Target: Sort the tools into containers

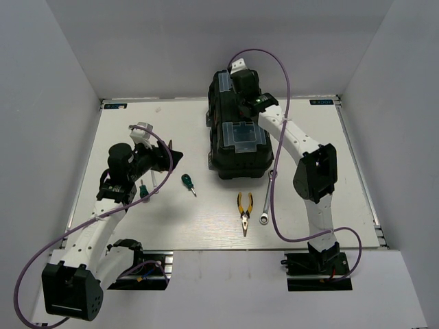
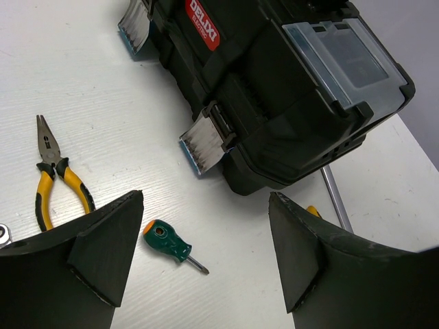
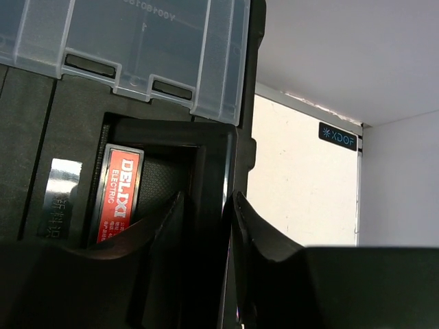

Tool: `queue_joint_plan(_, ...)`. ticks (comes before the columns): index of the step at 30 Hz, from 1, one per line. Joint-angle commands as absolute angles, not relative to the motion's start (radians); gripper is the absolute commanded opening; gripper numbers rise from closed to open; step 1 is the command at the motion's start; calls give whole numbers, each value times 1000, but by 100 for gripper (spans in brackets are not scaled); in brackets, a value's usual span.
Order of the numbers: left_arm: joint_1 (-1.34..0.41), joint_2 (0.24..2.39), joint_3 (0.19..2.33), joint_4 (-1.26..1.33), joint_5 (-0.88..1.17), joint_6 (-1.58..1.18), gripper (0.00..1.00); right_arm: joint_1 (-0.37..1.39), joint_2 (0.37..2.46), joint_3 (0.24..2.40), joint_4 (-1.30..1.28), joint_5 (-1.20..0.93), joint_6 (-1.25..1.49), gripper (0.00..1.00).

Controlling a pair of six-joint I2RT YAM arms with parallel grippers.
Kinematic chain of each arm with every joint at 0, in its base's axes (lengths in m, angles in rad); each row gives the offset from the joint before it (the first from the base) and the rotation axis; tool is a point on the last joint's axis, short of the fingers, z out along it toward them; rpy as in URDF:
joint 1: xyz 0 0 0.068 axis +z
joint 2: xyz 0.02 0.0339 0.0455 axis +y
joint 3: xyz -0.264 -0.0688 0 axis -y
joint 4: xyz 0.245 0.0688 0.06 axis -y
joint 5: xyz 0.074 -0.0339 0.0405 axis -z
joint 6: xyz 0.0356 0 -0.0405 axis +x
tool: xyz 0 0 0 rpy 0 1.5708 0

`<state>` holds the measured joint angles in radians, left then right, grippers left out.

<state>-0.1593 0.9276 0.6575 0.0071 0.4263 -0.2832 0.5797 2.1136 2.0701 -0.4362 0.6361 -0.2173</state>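
Note:
The black toolbox (image 1: 236, 154) with two clear-lidded boxes lies mid-table, its red label showing in the left wrist view (image 2: 203, 23). My right gripper (image 1: 244, 86) rests on its lid, jaws shut on a black ridge (image 3: 208, 195) beside the red-labelled recess (image 3: 118, 192). My left gripper (image 1: 173, 156) is open and empty, above the table left of the toolbox. A green-handled screwdriver (image 1: 188, 183) lies just beyond it, between the fingers in the left wrist view (image 2: 167, 242). Another green screwdriver (image 1: 143, 191) lies under my left arm. Yellow pliers (image 1: 244, 210) and a silver wrench (image 1: 266, 199) lie in front of the toolbox.
A second pair of yellow pliers (image 2: 56, 179) lies on the table at the left of the left wrist view. White walls enclose the table on three sides. The toolbox's metal latches (image 2: 203, 145) face my left gripper.

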Motion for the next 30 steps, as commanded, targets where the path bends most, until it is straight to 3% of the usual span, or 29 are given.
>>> queue_joint_plan(1,-161,905,676,9,419,-284,84,572,2020,2112,-442,612,-213,11)
queue_joint_plan(5,-161,905,676,9,419,-284,84,604,2026,2109,-408,618,-273,0)
queue_joint_plan(11,-161,905,676,9,419,-284,84,682,2051,2071,-278,721,-510,0)
queue_joint_plan(25,-161,877,667,9,399,-284,84,825,2173,1864,390,873,-1256,0)
queue_joint_plan(30,-161,868,667,0,390,-284,84,860,2223,1833,515,891,-1428,0)
